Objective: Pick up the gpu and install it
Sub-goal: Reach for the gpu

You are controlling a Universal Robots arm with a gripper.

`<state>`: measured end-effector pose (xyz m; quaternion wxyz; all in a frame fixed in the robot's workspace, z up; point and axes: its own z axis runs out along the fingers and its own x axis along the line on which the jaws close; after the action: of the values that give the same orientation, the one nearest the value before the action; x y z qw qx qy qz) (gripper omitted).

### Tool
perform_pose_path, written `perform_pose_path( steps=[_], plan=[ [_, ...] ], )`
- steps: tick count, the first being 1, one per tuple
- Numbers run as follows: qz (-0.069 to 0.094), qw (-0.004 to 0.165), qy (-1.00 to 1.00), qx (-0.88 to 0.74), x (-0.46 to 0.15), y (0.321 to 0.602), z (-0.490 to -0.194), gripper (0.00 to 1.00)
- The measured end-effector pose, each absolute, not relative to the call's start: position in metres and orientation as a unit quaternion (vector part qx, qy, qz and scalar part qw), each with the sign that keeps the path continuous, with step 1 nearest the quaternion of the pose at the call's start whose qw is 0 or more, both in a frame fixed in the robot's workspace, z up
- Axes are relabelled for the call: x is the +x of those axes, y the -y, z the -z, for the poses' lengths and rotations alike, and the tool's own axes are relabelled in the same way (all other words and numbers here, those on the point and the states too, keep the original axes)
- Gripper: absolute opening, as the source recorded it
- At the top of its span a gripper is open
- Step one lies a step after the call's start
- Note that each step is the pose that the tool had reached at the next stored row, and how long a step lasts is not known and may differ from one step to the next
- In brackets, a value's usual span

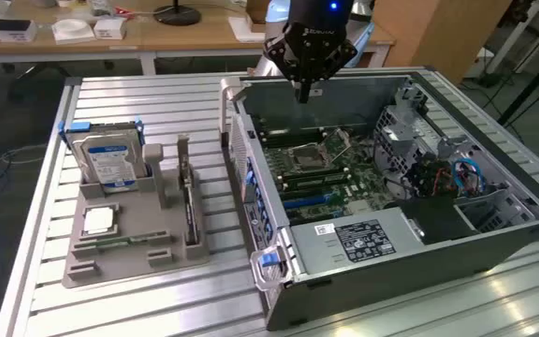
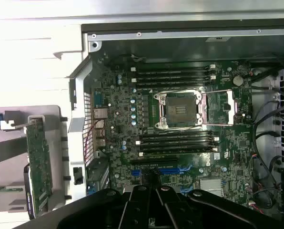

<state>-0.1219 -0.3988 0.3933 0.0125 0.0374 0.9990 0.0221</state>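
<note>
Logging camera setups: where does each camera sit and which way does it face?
Exterior view: high above the table, looking down at the open computer case and holder tray; the gripper hangs over the case's far side.
Wrist view: on the wrist, facing straight down at the motherboard; the shut gripper shows.
Shared: the CPU socket, the gpu.

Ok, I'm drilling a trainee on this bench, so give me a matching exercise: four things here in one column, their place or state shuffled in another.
1 gpu
2 hard drive
3 gripper
4 processor chip

A lying flat in the grey holder
B shut, above the open case
C on edge in the holder, nearest the case
D upright in the holder, label showing

Pairs: 1-C, 2-D, 3-B, 4-A.
</note>
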Motion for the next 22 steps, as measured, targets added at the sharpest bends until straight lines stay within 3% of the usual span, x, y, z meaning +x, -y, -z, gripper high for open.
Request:
perform_pose_path(
  steps=[22],
  plan=[
    [-0.022, 0.012, -0.999, 0.037, -0.1303, 0.3989, -0.3933, 0.11]
  ],
)
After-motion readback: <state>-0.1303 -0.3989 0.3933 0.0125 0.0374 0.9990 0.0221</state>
